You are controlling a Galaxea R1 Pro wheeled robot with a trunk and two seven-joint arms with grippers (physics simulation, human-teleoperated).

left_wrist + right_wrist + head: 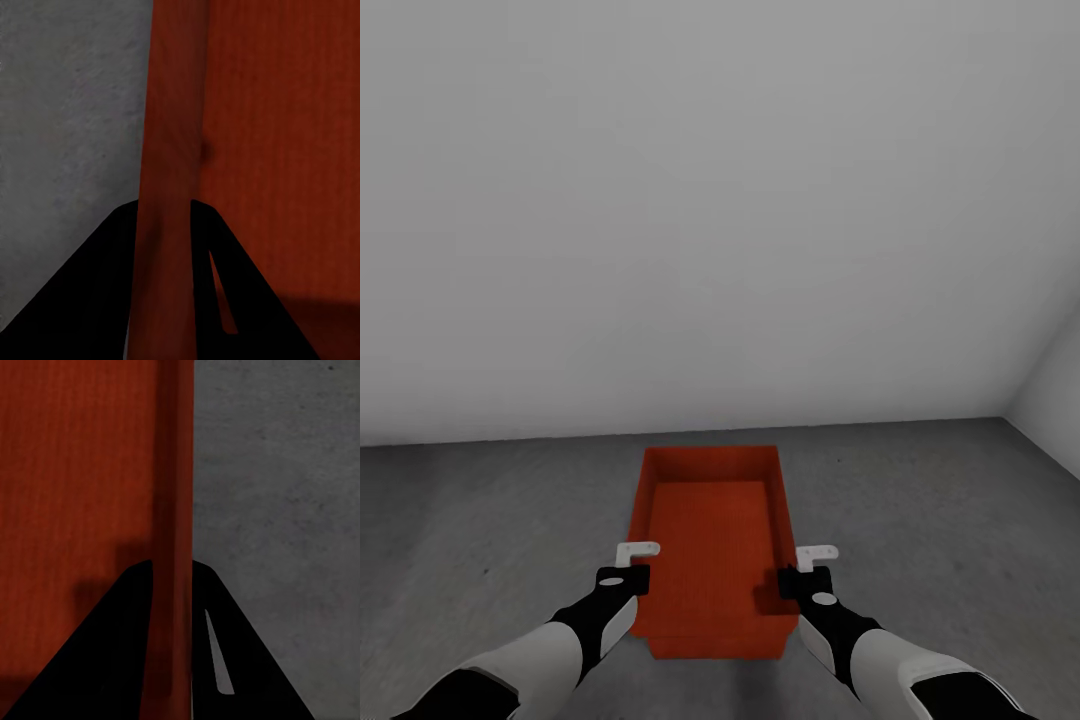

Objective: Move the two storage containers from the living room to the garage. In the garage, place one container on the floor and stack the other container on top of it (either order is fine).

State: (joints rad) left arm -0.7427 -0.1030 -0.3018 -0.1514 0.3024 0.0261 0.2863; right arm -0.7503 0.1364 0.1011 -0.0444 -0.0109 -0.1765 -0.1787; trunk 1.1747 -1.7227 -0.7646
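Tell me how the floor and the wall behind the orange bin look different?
The floor is dark grey, mottled and rough like concrete; the wall is pale grey, smooth and plain. The floor lies flat under the storage container, while the wall stands upright behind it, apart from it. Both are grey and unpatterned.

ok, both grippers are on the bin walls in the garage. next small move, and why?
Probably lower it a little, then open. The orange-red rectangular plastic bin is over the dark grey concrete floor near the pale grey wall. Left gripper and right gripper each straddle a long side wall. Contact with the floor can't be confirmed.
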